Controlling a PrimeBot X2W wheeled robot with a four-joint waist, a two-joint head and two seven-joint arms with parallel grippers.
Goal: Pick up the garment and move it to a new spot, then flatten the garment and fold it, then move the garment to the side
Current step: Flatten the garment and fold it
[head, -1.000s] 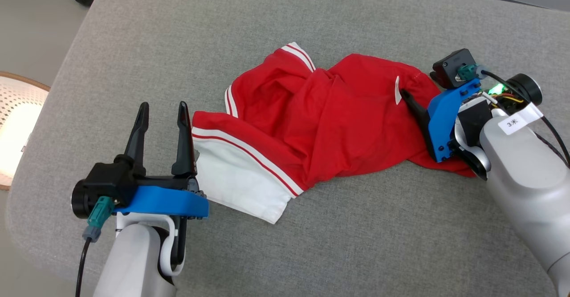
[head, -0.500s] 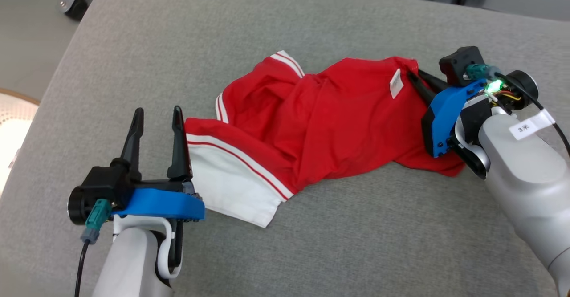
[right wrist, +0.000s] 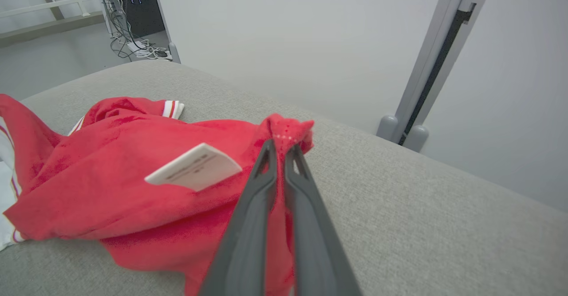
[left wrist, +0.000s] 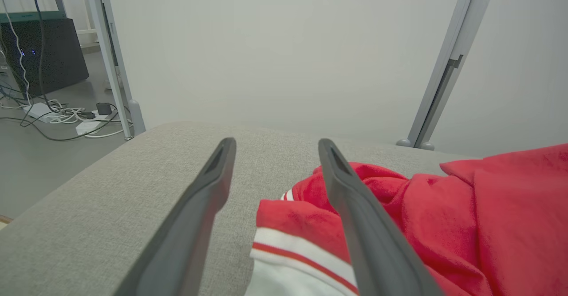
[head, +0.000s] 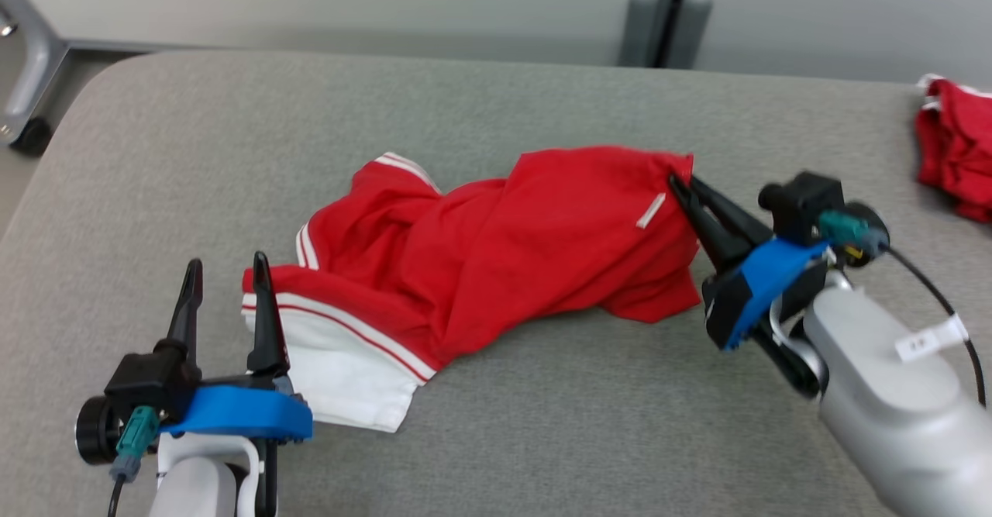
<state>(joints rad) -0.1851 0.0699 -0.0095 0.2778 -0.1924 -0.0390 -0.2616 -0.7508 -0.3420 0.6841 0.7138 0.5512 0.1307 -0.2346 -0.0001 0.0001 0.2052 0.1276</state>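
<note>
The red garment (head: pixel 504 246), white-banded at the hem with a white label (head: pixel 651 211) showing, lies crumpled across the grey padded surface (head: pixel 542 408). The right gripper (head: pixel 680 185), parted at its right edge a second ago, now pinches that corner tight and lifts it. The left gripper (head: pixel 226 263) stands wide apart, empty, beside the white hem, held clear above it.

Right pincer (head: pixel 676 182) pinching red garment (head: pixel 527 238) corner; left pincer (head: pixel 226 263) spread, held clear above it.
</note>
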